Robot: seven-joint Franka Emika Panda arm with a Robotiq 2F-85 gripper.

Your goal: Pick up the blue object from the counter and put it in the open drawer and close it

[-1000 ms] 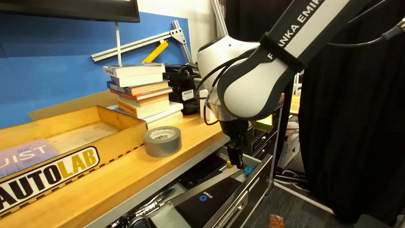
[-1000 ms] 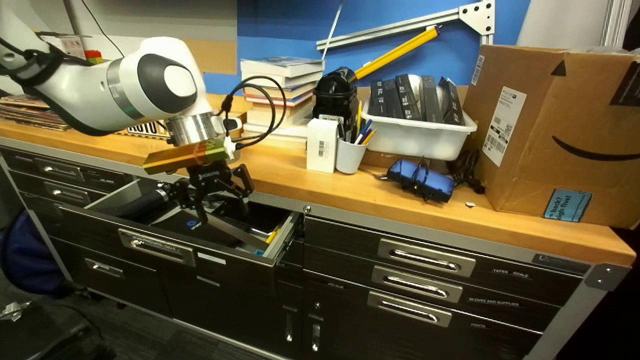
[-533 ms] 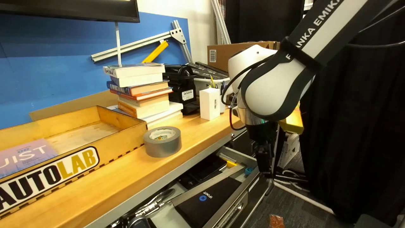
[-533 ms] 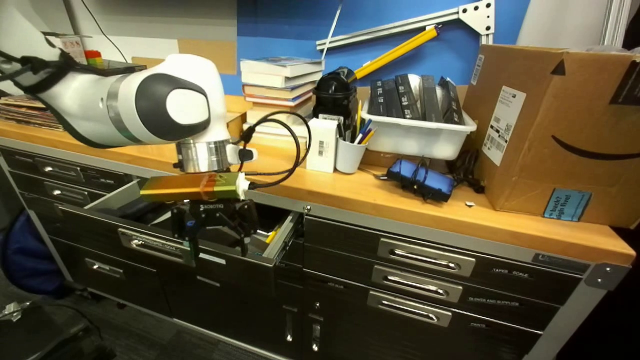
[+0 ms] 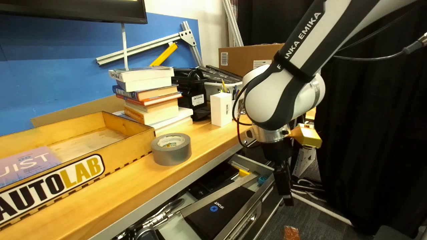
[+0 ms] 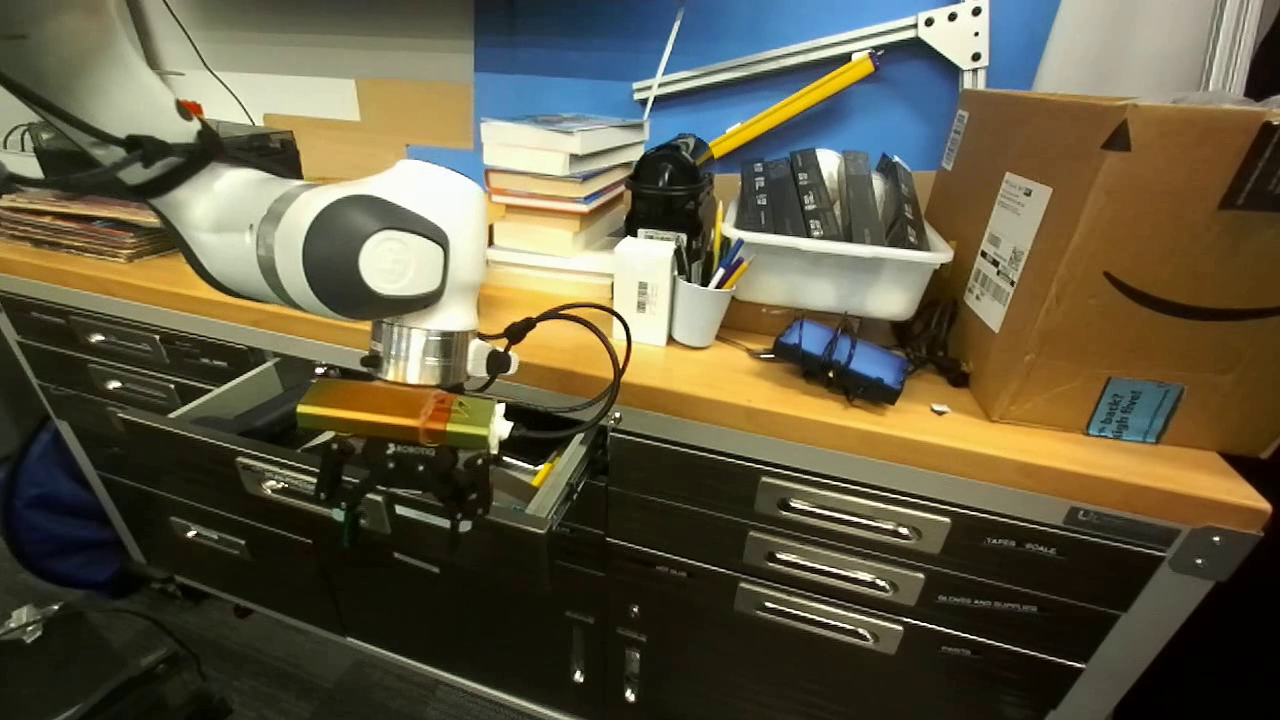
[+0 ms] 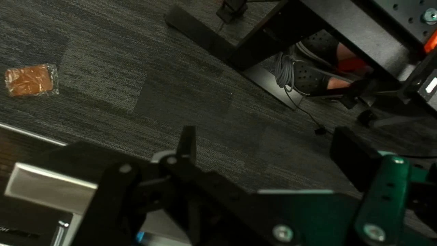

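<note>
Claw (image 6: 404, 530) hangs lower than before, fingers apart, in front of the open drawer (image 6: 525, 552).
The blue block (image 5: 262, 180) inside is too small for detail.

Counter (image 5: 133, 180), lower left: smooth satin wood. Drawer front (image 6: 210, 462), mid-left: metal, low sheen. Blue object (image 5: 262, 180): probably plastic from here.

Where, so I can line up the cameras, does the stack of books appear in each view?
Exterior view: stack of books left of centre.
Exterior view: stack of books above centre, slightly left.
Wrist view: not in it.
Shared landmark: the gripper, in all three.
</note>
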